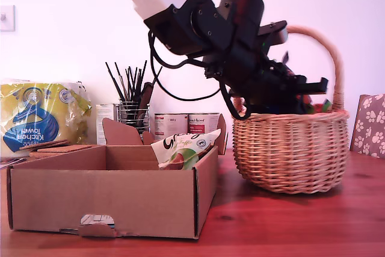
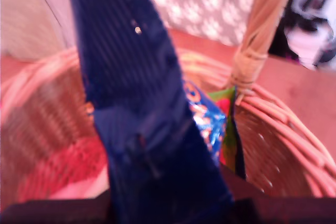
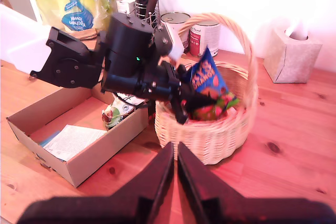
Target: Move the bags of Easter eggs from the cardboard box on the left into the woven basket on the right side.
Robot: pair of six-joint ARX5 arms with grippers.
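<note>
Your first gripper (image 3: 185,103) has its fingers clamped on the crinkly blue bag with orange lettering (image 3: 206,74), down inside the round tan wicker basket (image 1: 292,151). Just beside the basket, the white green-printed bag (image 1: 183,147) waits in the shallow brown cardboard box (image 1: 102,203). Your second gripper (image 3: 175,182) hovers above, fingers together and empty.

A reddish wooden table (image 1: 289,221) is carrying the woven basket (image 1: 292,151); beside the basket the cardboard box (image 1: 108,200) is sitting, with two tins (image 1: 186,126), a brush holder (image 1: 133,112), a towel pack (image 1: 42,115) and a tissue box (image 3: 292,53) standing behind it.
</note>
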